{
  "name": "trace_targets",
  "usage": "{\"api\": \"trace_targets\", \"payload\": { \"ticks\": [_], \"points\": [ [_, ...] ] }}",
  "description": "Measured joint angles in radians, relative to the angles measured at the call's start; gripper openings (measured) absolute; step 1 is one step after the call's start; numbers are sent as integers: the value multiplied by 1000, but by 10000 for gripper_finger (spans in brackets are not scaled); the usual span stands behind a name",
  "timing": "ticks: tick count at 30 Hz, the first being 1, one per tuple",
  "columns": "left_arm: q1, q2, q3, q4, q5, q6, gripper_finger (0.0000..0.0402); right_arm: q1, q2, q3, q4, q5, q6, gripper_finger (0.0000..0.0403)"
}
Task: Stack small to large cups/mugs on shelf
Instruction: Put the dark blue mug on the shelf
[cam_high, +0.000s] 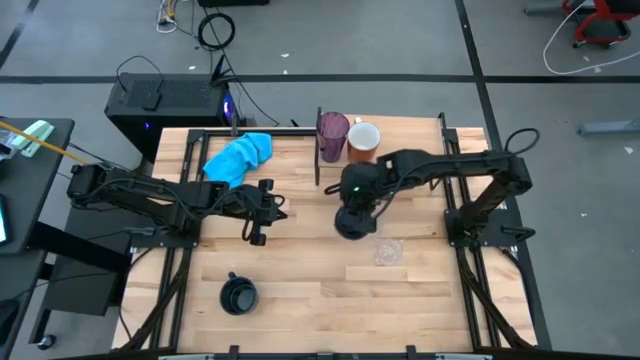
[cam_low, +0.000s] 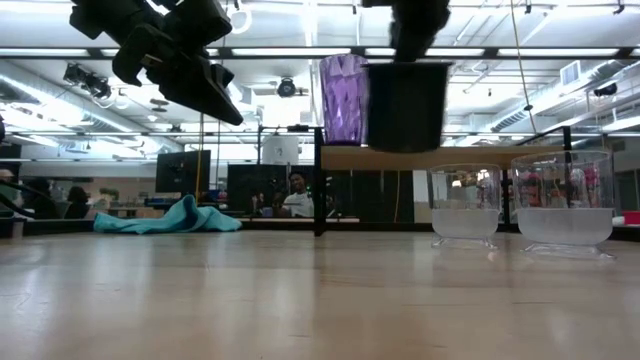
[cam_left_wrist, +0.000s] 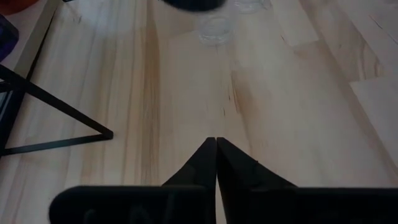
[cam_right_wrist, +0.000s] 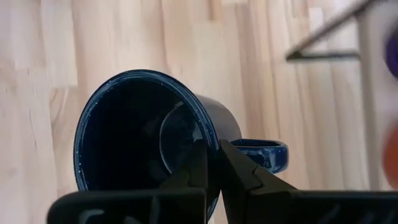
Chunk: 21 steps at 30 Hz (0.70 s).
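My right gripper is shut on a black handled mug, held above the table's middle; the mug also shows in the low view. A purple tumbler and an orange mug stand on the light-wood shelf at the far side. A second black mug stands on its base near the front left. Two small clear cups stand on the table near the held mug. My left gripper is shut and empty, above the table left of centre. My right gripper pinches the mug's rim beside the handle, one finger inside the mug and one outside. The fingers come from above, pointing down. The mug hangs upright below them, mouth up, lifted clear of the table.
A bright blue cloth lies at the far left of the table. The shelf's thin dark upright edge stands between the cloth and the tumbler. A black box sits beyond the table's far left corner.
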Motion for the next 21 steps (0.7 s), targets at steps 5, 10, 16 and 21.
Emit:
{"api": "trace_targets", "payload": {
  "ticks": [5, 10, 16, 21],
  "points": [
    [0, 0, 0, 0, 0, 1, 11, -34, -70, 0, -115, 37, 54, 19],
    [0, 0, 0, 0, 0, 1, 15, -91, -118, 0, -183, 49, 77, 20],
    [0, 0, 0, -5, 0, 1, 26, -168, -159, 0, -255, 49, 60, 20],
    [0, 0, 0, -9, 0, 0, 20, -253, -210, 0, -268, 48, 24, 20]
  ]
}}
